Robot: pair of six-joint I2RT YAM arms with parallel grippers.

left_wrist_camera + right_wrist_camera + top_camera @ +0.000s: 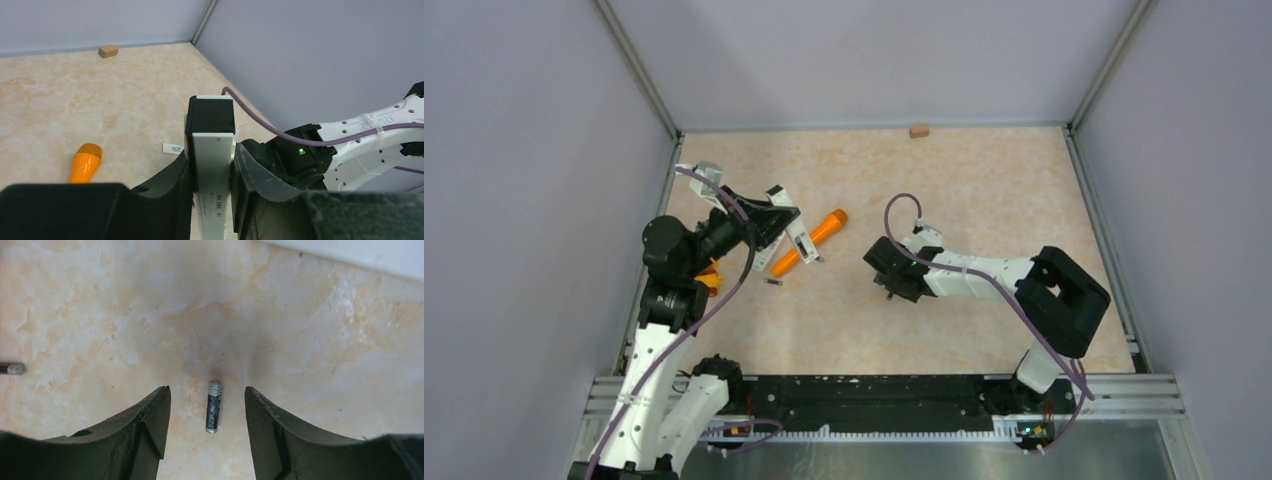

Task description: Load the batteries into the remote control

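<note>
Two batteries in right wrist view: whole battery (213, 406) flat on table (310, 330), between spread fingers of right gripper (206, 392), untouched; second battery (12, 369) cut off at left edge. Right arm stretched leftward, gripper pointing down. Left gripper (212, 172) clamped on remote (214, 150), black end sticking out; battery bay unseen.

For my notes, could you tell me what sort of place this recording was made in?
Probably a robotics lab test cell: plain grey walls enclose a marble-patterned tabletop, with a metal mounting rail along its near edge.
</note>
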